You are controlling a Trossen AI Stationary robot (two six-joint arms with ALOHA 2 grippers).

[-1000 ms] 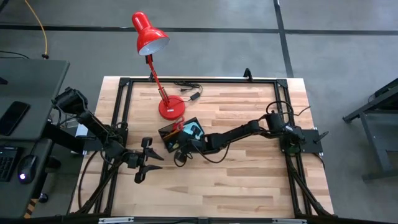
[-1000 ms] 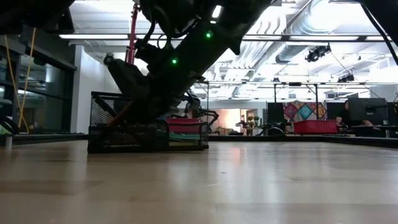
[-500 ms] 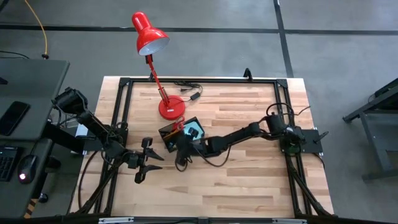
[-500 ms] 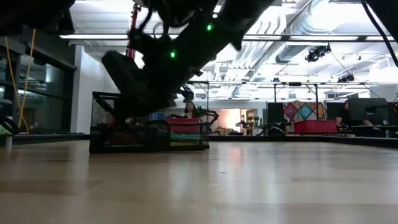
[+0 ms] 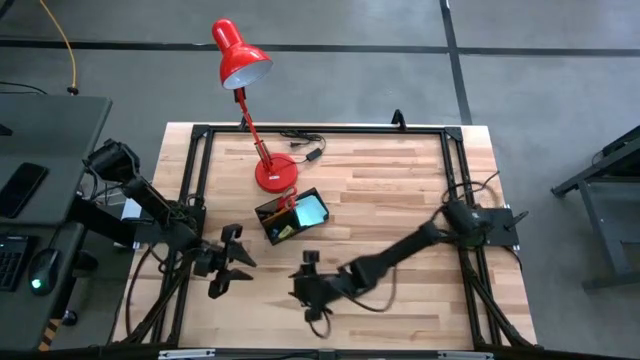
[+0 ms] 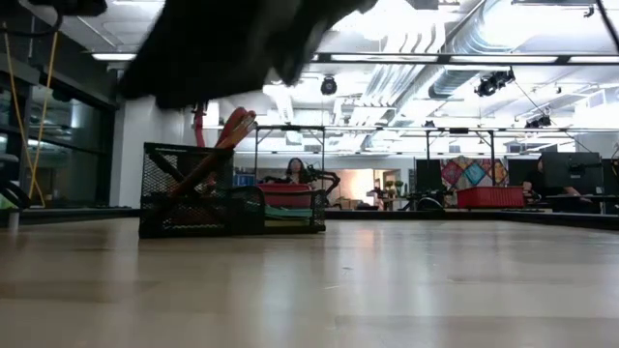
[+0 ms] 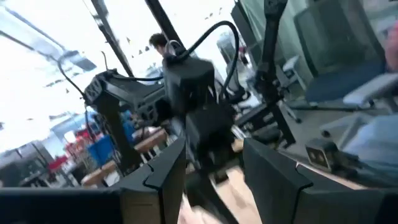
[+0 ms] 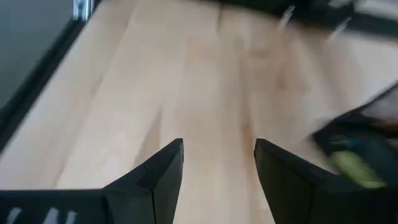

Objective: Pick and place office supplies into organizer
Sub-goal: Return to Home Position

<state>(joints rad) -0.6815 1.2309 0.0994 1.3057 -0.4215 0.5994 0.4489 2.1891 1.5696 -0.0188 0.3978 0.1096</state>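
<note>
Two hands read released from above: I see the left hand (image 5: 240, 265) near the tabletop's (image 5: 400, 180) left edge, and the right hand (image 5: 298, 287) apart from the organizer (image 5: 266, 212), which sits just beside the lamp base (image 5: 275, 175). Low view: red scissors (image 6: 230, 130) stand tilted in its mesh. Right wrist view: fingers (image 8: 158, 171) spread over wood.

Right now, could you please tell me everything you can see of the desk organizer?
The organizer is a small black wire-mesh tray, sitting flat on the wooden table, turned at an angle, close beside the red lamp base. It has several compartments, including a taller one with red-handled scissors leaning out, and a lower one holding a teal sticky-note pad. The left end effector and right end effector are both clear of it.
</note>
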